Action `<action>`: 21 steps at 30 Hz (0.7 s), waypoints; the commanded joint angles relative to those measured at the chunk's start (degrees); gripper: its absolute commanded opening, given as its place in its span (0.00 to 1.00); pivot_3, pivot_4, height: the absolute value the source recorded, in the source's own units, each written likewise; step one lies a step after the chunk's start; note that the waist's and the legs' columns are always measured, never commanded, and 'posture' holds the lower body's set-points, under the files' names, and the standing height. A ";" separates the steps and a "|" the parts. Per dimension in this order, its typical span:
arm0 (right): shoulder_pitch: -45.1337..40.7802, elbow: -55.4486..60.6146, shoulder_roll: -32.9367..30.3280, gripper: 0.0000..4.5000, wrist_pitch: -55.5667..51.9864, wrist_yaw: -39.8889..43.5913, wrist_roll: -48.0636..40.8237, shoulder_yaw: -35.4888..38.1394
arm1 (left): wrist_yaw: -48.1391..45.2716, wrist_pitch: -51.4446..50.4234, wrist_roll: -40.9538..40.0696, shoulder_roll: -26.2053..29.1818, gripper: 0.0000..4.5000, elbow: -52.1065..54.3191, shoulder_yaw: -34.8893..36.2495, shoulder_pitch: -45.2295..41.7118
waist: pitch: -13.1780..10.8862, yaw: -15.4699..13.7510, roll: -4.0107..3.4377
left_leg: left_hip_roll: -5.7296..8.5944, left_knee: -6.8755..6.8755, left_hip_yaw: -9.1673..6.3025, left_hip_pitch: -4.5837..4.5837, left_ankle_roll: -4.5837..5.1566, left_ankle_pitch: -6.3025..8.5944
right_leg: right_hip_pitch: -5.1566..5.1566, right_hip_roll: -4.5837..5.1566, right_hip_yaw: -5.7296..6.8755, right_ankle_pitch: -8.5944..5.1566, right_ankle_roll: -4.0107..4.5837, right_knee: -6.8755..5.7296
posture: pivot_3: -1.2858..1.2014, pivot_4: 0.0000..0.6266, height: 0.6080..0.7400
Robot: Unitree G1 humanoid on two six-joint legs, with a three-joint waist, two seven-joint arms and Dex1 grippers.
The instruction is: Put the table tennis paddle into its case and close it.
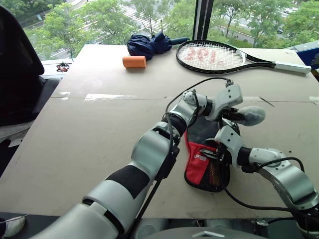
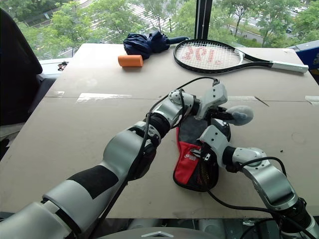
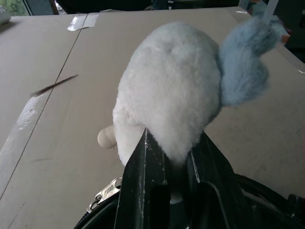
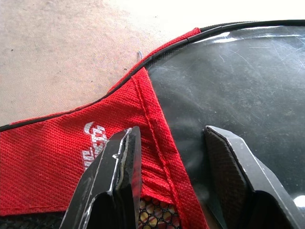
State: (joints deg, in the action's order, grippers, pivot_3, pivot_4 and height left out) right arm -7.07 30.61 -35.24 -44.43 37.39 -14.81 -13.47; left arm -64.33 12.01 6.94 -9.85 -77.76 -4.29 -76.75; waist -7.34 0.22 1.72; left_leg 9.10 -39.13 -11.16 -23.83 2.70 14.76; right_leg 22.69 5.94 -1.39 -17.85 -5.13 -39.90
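Still risky: left gripper (image 3: 169, 157) clamped narrowly on fluffy zipper charm (image 3: 176, 86) at case's (image 1: 199, 167) one o'clock, could slip off fur; right gripper (image 4: 167, 167) half-spread, pressing case on table (image 1: 99, 124); paddle unseen, presumably inside.

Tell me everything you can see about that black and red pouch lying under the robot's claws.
The case lies flat on the brown table, near its front edge. It is paddle-shaped, black-edged, with a clear plastic window, a red woven panel bearing a white logo, and a mesh pocket below. A metal zip pull shows at its rim. The right claw presses down on it, fingers apart, straddling the red panel's seam. The left claw hovers at its far end, pinching a fluffy white pompom.
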 commanded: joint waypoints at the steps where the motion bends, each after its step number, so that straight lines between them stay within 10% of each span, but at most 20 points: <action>1: 1.57 -4.84 -0.14 0.46 -1.93 1.51 0.65 -4.92 | 5.70 1.91 -1.10 -2.05 0.34 2.69 1.31 -1.28 | 0.00 0.22 0.00 | 0.00 0.00 0.00 0.00 0.00 0.00 | 0.00 0.00 0.00 0.00 0.00 -0.01 | 0.52 0.24 0.89; 3: 1.40 -5.14 -0.12 0.46 -1.74 1.64 0.71 -4.96 | 5.48 1.30 -2.68 -1.54 0.56 2.86 2.70 -1.96 | 0.00 0.35 -0.01 | -0.01 0.00 0.00 0.01 0.00 0.00 | 0.00 0.00 -0.01 0.00 0.00 -0.01 | 0.52 0.24 0.89; 21: 1.37 -6.09 -0.70 0.46 0.40 3.56 -0.64 -3.29 | -5.13 -0.73 -6.47 10.21 0.56 12.24 3.20 6.23 | 0.35 0.70 -0.39 | -0.02 0.01 0.00 0.07 0.00 0.00 | -0.01 -0.02 -0.03 0.00 0.00 -0.02 | 0.52 0.24 0.89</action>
State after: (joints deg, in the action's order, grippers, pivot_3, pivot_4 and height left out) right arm -8.33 28.04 -35.16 -41.94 39.02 -14.79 -14.55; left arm -69.00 11.49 -0.08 -0.50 -68.41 0.14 -72.25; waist -6.99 0.92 1.33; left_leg 9.08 -39.12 -11.16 -23.76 2.70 14.75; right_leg 22.68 5.92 -1.43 -17.85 -5.13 -39.92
